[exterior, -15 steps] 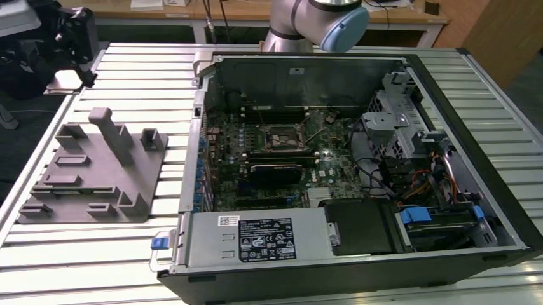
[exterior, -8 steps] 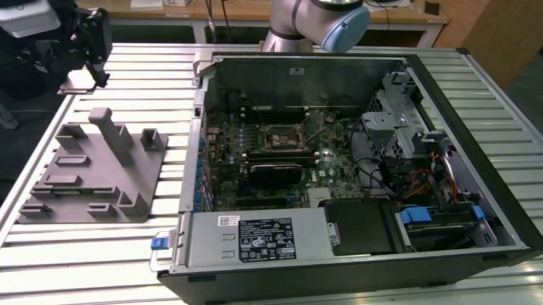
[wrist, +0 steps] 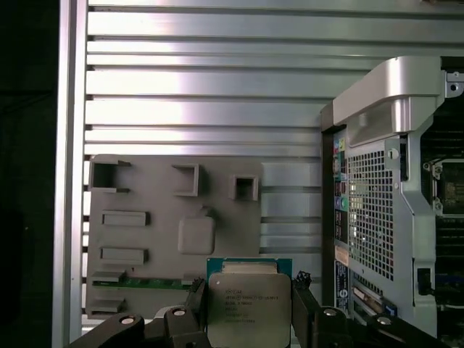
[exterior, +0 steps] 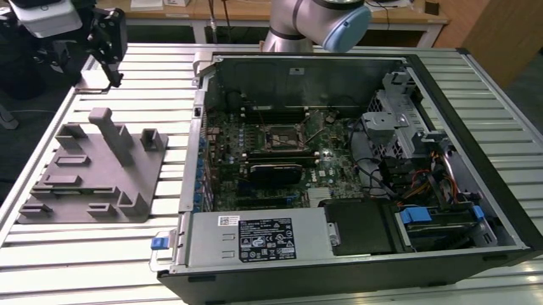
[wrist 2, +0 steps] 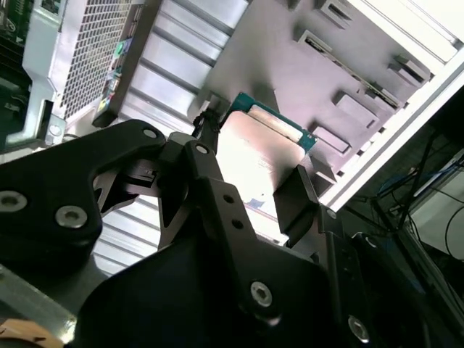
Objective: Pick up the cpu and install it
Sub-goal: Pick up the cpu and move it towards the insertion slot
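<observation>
My gripper (wrist: 249,313) is shut on the cpu (wrist: 249,299), a small square chip with a silvery top and a greenish rim. A black finger (wrist: 194,296) presses on each of two opposite edges. In the second wrist view the cpu (wrist 2: 261,148) sits tilted between the fingers of the gripper (wrist 2: 252,174), well above the grey fixture (wrist 2: 290,65). In the exterior view the gripper (exterior: 108,47) hangs high over the table's far corner on the exterior view's left, beyond the fixture (exterior: 93,178). The motherboard socket (exterior: 278,138) lies inside the open computer case (exterior: 339,159).
The case's rear panel (wrist: 370,210) stands close beside the fixture (wrist: 174,225). A black card (exterior: 274,173) sits just in front of the socket. Drive bays and cables (exterior: 424,184) fill the case on the exterior view's right. The table is slatted metal (exterior: 102,254).
</observation>
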